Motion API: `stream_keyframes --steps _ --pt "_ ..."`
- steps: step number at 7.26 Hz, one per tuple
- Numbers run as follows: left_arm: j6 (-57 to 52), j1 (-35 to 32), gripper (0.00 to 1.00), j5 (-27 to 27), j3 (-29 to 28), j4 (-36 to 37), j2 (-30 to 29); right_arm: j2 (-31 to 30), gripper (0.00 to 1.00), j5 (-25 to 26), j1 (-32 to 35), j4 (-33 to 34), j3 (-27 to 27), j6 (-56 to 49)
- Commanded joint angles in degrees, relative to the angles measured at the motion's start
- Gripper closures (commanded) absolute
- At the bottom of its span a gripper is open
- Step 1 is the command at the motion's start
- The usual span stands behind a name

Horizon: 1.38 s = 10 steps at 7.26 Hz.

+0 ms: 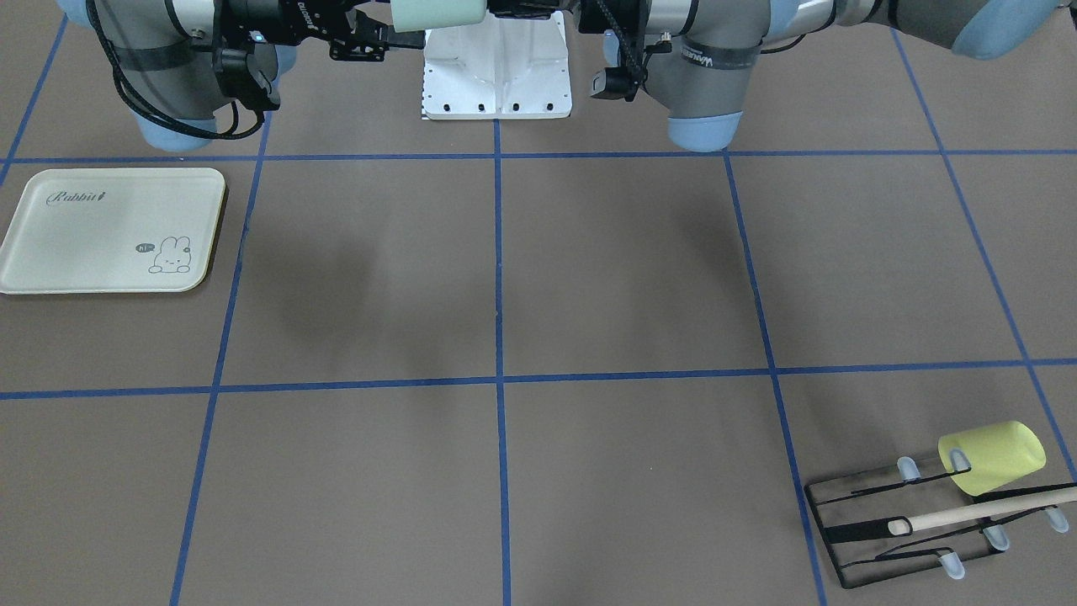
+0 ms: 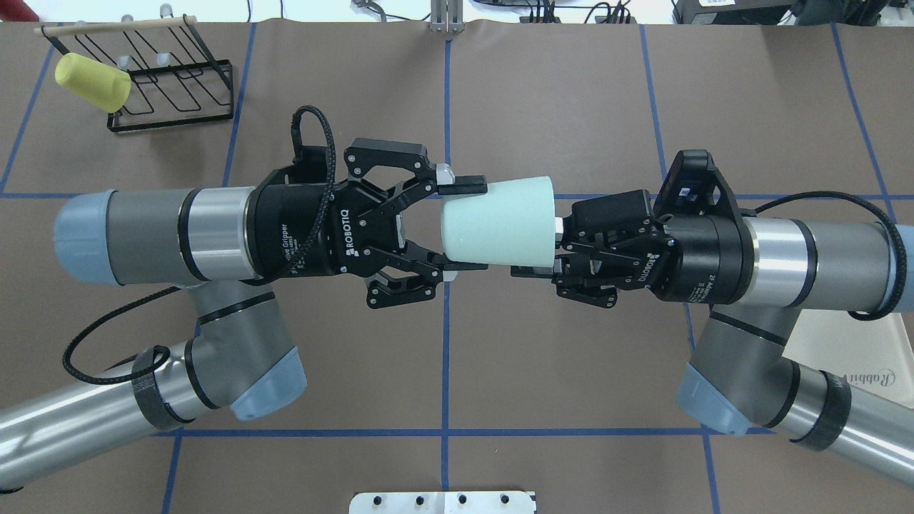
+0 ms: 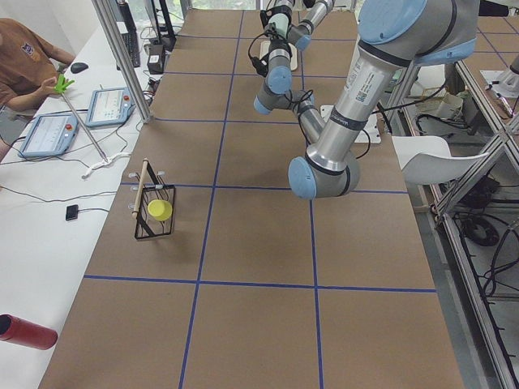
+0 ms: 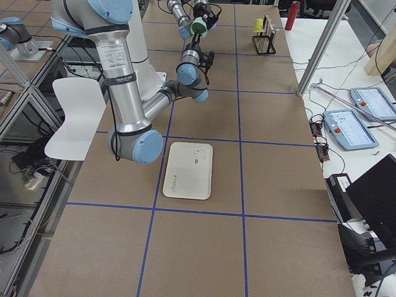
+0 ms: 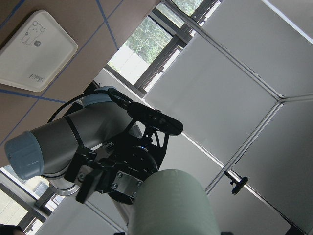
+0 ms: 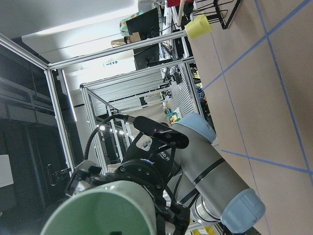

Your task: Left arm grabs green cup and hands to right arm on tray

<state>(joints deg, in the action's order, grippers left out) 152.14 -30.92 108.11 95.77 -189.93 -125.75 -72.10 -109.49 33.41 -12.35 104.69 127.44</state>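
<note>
Handover stage, judged part complete. The left gripper [image 2: 471, 227] grasps the green cup [image 2: 500, 221] in mid-air, well above the table. Its two fingers [image 2: 464, 188] lie against opposite sides of the narrow base end, and the cup lies on its side with its mouth pointing away from the palm. Directly opposite, at the mouth end, the right gripper [image 2: 544, 250] has one finger at the rim and the other along the outside wall. Those fingers are still closing and are not yet clenched on the wall. Advice for this step: the right gripper should bite fully on the rim wall before the left gripper lets go. The left gripper should then open wide and back off straight along the cup's axis, so the pads do not drag the smooth, tapered wall. A grip on one wall alone is a slim hold, so the cup may swing once it is freed. The tray [image 1: 101, 244] lies flat on the table well beyond the right gripper, on that arm's outer side. Well ahead of the left gripper, at the far corner, a yellow cup [image 2: 93, 81] hangs on a black wire rack [image 2: 178, 93].
</note>
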Motion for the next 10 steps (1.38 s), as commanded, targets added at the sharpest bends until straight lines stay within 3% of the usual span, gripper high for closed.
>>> stream_keyframes --steps 1,2,3,4,7,8,10 --pt "-0.26 0.85 1.0 0.0 -0.06 -0.17 0.24 0.03 0.79 0.07 -0.01 -0.13 0.25 0.0" --pt "-0.26 1.55 1.0 -0.26 -0.23 -0.09 0.07 0.03 0.9 0.07 0.08 -0.13 0.25 0.0" --pt "-0.61 1.56 0.62 -2.18 -0.24 -0.17 0.16 0.03 1.0 0.07 0.08 -0.13 0.25 0.0" --pt "-0.61 1.56 0.01 -2.55 -0.06 -0.09 0.25 0.03 1.0 0.07 0.08 -0.13 0.34 -0.09" --pt "-0.62 0.34 0.0 -1.85 0.64 -0.26 1.64 -0.58 1.0 0.07 0.78 -0.22 0.95 0.61" --pt "-0.7 -1.93 0.0 -1.67 1.77 -0.35 4.7 -2.15 1.0 -0.11 2.96 -0.22 1.13 1.83" --pt "-2.18 -6.24 0.0 4.18 2.58 -0.09 10.25 -8.02 1.0 -0.72 6.91 0.83 -1.13 0.19"
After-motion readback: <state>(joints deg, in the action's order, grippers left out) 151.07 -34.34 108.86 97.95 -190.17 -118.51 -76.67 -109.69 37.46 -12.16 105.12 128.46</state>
